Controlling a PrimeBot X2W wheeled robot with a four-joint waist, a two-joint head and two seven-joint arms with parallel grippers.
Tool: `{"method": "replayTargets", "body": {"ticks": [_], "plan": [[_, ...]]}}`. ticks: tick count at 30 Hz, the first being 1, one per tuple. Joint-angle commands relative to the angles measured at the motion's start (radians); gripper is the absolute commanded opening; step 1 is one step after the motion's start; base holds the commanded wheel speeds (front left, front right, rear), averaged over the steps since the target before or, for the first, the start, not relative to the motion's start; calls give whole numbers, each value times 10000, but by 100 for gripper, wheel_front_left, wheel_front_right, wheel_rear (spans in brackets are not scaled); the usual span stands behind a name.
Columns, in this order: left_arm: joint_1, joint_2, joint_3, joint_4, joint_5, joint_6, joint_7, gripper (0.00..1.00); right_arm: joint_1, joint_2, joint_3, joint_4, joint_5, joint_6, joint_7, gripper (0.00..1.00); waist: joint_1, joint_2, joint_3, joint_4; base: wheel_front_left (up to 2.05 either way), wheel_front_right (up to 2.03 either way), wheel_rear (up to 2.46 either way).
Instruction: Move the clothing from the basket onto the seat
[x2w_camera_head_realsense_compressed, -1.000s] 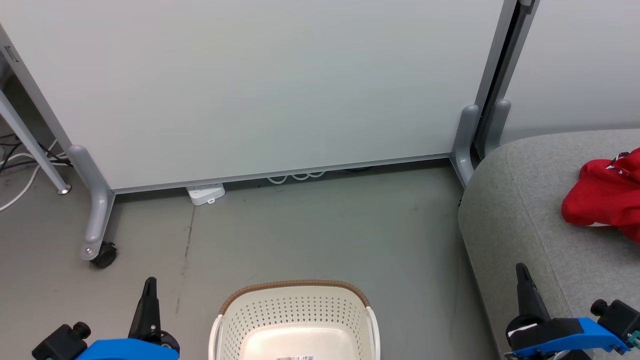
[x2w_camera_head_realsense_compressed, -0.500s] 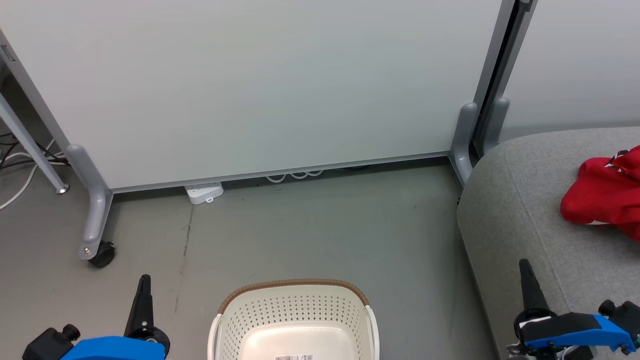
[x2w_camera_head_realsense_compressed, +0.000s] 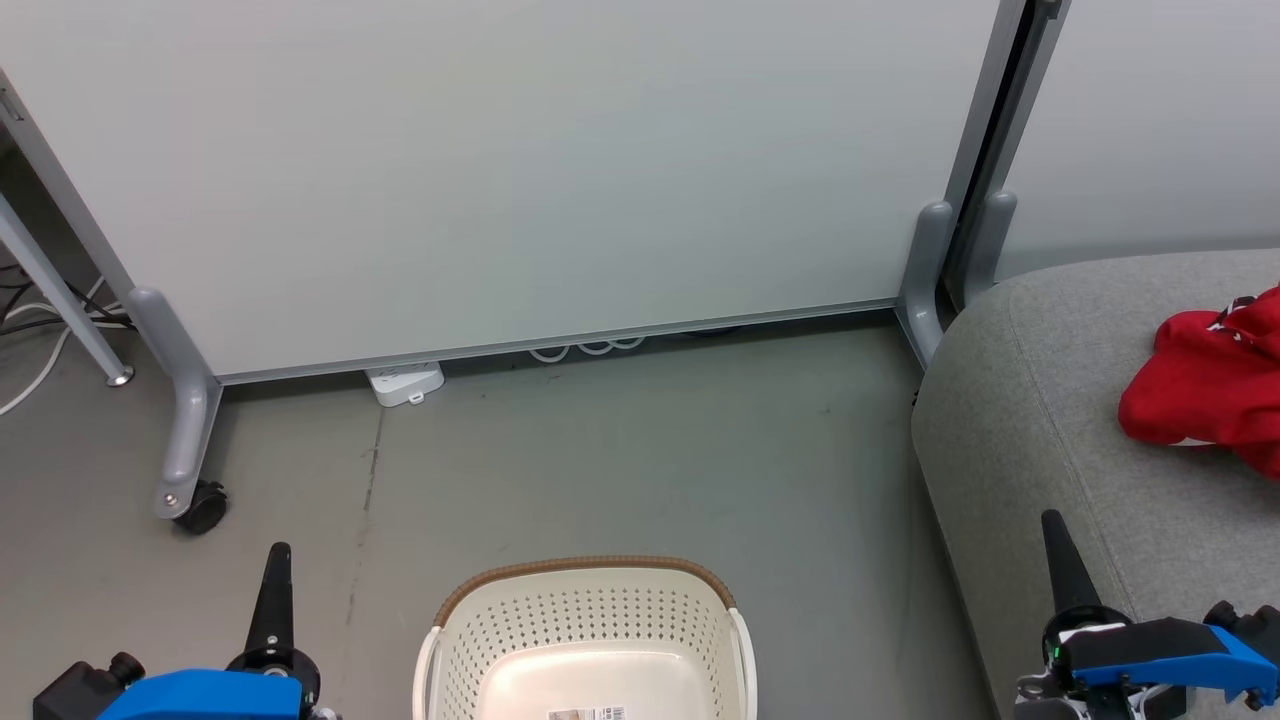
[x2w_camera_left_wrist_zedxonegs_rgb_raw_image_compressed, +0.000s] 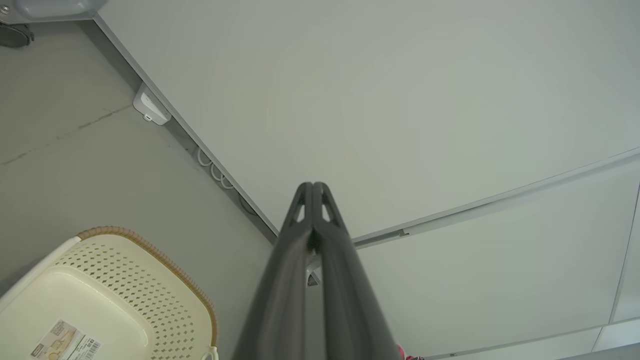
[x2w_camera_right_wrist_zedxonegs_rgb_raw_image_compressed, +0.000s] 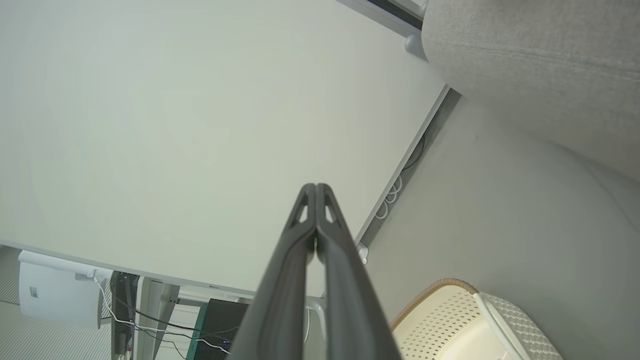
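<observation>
Starting nearest the robot, the cream-white perforated plastic laundry basket with a brown woven-look rim (x2w_camera_head_realsense_compressed: 585, 612) sits on the grey concrete floor (x2w_camera_head_realsense_compressed: 640, 460) at 6 o'clock in the head view. What shows of its bottom is bare apart from a paper label (x2w_camera_head_realsense_compressed: 588, 714). Its near half is cut off by the frame, so I cannot tell whether anything lies there. At 7 o'clock the left gripper (x2w_camera_head_realsense_compressed: 274, 562) hangs beside the basket and apart from it, its two dark fingers pressed together on nothing. At 5 o'clock the right gripper (x2w_camera_head_realsense_compressed: 1055, 530) is likewise closed and empty, showing against the near corner of the large light-grey upholstered seat (x2w_camera_head_realsense_compressed: 1040, 400). Farther out at 3 o'clock, the red fabric clothing (x2w_camera_head_realsense_compressed: 1205, 400) lies heaped on the seat cushion, running off the frame's edge. Beyond, a white rolling partition panel (x2w_camera_head_realsense_compressed: 520, 170) spans 12 o'clock, with a white power strip (x2w_camera_head_realsense_compressed: 405, 384) at its foot.

The transfer looks finished or close to it. The main risk is calling it done while a piece sits in the unseen part of the basket. A sweep of the right arm across the cushion could also drag the loose heap over the seat's rounded edge onto the floor, and the left fingers, swung inward, could tip the light basket.
</observation>
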Motion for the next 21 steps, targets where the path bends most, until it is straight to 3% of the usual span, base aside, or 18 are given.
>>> {"method": "replayTargets", "body": {"ticks": [1,21], "plan": [[-252,59,77,-127,-306,-56,94,0,-265,20,-56,-145,340,-3,82,0,0,0,7,-5,0,0,0],[-278,68,296,-236,-1987,-120,532,0,-343,57,-191,-293,2141,-3,535,0,0,0,68,-57,0,0,0]]}}
